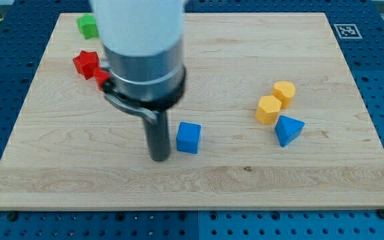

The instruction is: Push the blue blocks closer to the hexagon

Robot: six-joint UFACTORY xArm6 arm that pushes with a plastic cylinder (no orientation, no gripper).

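Observation:
A blue cube lies near the middle of the wooden board. My tip rests on the board just to the cube's left, nearly touching it. A blue triangular block lies at the view's right, touching the lower right of a yellow hexagon. A yellow rounded block sits just above and to the right of the hexagon.
A red star-shaped block and another red block, partly hidden by the arm, lie at the upper left. A green block sits near the top left corner. The arm's wide body covers the board's upper middle.

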